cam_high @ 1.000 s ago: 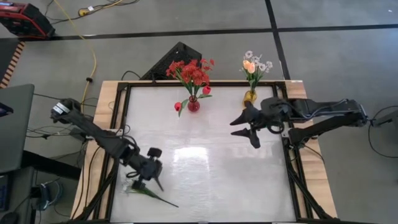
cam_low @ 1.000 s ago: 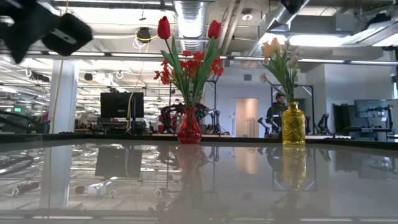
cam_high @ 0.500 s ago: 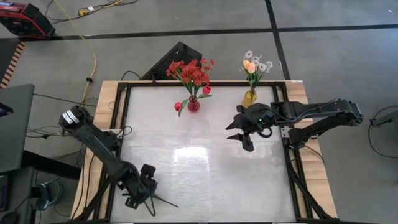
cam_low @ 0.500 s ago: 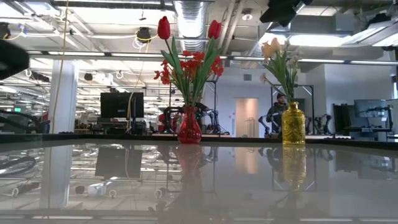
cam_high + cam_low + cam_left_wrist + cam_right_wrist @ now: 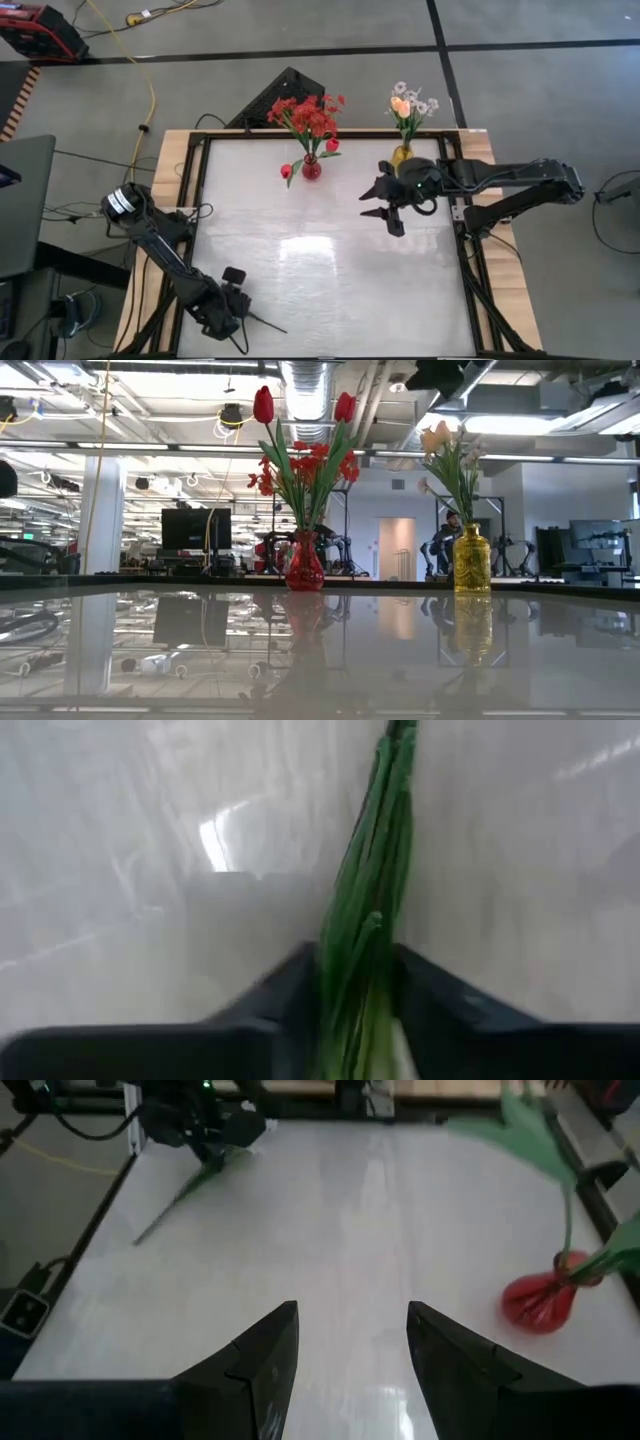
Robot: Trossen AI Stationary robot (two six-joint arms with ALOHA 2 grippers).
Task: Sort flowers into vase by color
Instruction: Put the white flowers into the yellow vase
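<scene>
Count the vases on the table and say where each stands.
2. The red vase stands at the table's far edge, left of middle; the yellow vase stands at the same edge to its right, beside the right arm's tool.

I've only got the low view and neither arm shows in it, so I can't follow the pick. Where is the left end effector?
Observer: The left end effector is down at the table's left corner, at the edge opposite the vases, on a green stem lying there.
Operator: Has it got hold of it?
Observer: The left wrist view shows the stem filling the gap between its fingers, touching both.
Operator: And the right arm?
Observer: The right end effector hangs open and empty above the table, close to the yellow vase.
</scene>
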